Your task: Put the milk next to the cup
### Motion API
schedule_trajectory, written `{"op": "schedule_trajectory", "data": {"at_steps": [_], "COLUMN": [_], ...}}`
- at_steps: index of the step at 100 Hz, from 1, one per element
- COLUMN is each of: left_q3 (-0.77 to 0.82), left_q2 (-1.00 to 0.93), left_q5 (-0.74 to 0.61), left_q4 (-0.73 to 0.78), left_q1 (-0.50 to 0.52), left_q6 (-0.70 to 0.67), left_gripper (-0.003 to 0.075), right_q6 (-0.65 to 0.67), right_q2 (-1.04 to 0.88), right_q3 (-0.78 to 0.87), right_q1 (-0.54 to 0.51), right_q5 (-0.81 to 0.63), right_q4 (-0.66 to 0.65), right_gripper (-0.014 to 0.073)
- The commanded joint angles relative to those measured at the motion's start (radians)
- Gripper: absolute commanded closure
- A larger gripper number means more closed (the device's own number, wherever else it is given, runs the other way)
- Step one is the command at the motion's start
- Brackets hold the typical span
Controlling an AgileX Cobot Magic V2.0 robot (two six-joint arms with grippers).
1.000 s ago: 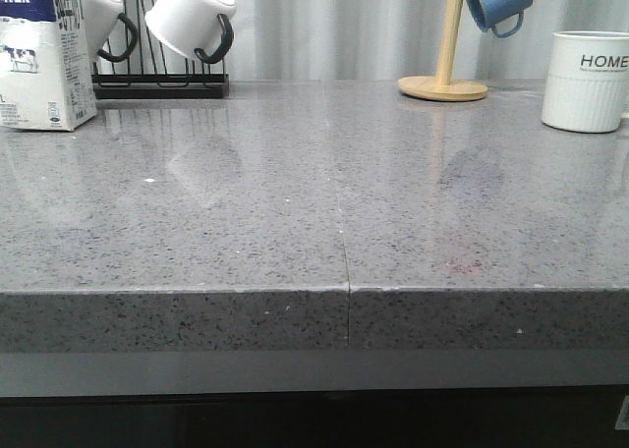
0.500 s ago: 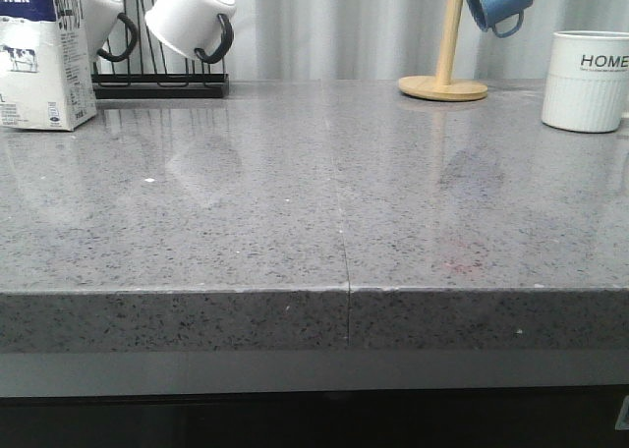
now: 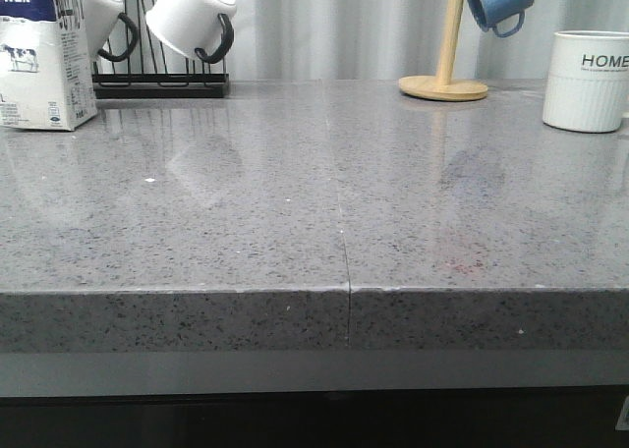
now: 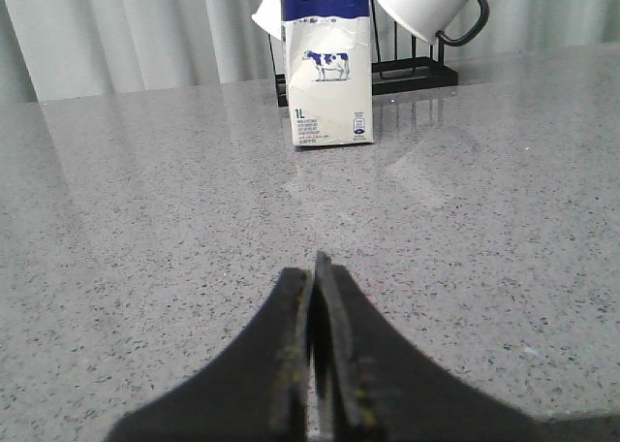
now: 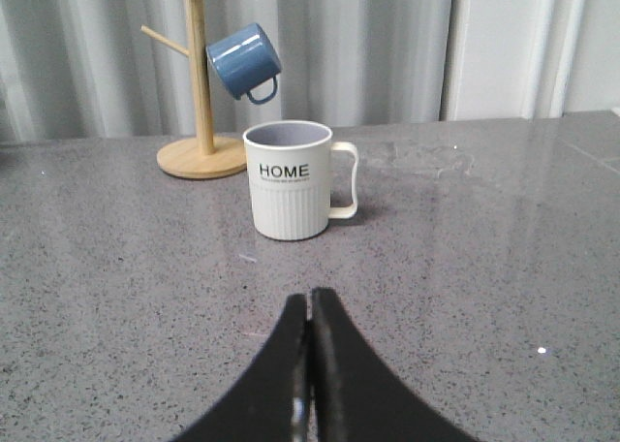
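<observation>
The milk carton [image 3: 44,55], white with a cow picture and a dark blue top, stands upright at the far left of the grey counter [image 3: 295,202]. It also shows in the left wrist view [image 4: 326,64], straight ahead of my left gripper [image 4: 314,266], which is shut, empty and well short of it. The cup [image 3: 585,80], a white ribbed mug reading "HOME", stands at the far right. In the right wrist view the cup [image 5: 288,180] has its handle on the side, ahead of my right gripper [image 5: 311,298], which is shut and empty. Neither gripper shows in the front view.
A black rack [image 3: 162,80] with white black-handled mugs [image 3: 192,16] stands behind the milk. A wooden mug tree [image 3: 444,75] holding a blue mug [image 3: 498,1] stands at the back, left of the cup. A seam runs down the counter's middle.
</observation>
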Motion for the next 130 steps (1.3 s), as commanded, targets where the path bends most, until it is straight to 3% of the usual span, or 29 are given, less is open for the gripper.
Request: {"op": "schedule_trajectory", "data": {"at_steps": [1, 30, 55, 65, 87, 130], "left_q3": [0.041, 0.041, 0.041, 0.041, 0.041, 0.041], "left_q2": [-0.03, -0.03, -0.03, -0.03, -0.03, -0.03], "left_q5": [-0.08, -0.08, -0.08, -0.08, -0.08, -0.08], "left_q4": [-0.007, -0.007, -0.007, -0.007, -0.007, -0.007], "left_q1": [0.0, 0.0, 0.0, 0.0, 0.0, 0.0], "left_q6": [-0.01, -0.01, -0.01, -0.01, -0.01, -0.01], "left_gripper": [0.0741, 0.0741, 0.0741, 0.0741, 0.0741, 0.0741], "right_q6": [-0.014, -0.035, -0.029, -0.023, -0.024, -0.034], "right_q2": [0.06, 0.285, 0.501, 0.601, 0.827, 1.229], "right_q3": [-0.037, -0.041, -0.042, -0.043, -0.104, -0.395], "right_q1": [-0.007, -0.007, -0.007, -0.007, -0.008, -0.04], "right_q5": [-0.116, -0.208, -0.449, -0.521, -0.65, -0.793], "right_q4": [-0.012, -0.064, -0.022, 0.029, 0.149, 0.188], "right_gripper": [0.0643, 0.0643, 0.0636, 0.0554, 0.0221, 0.0211]}}
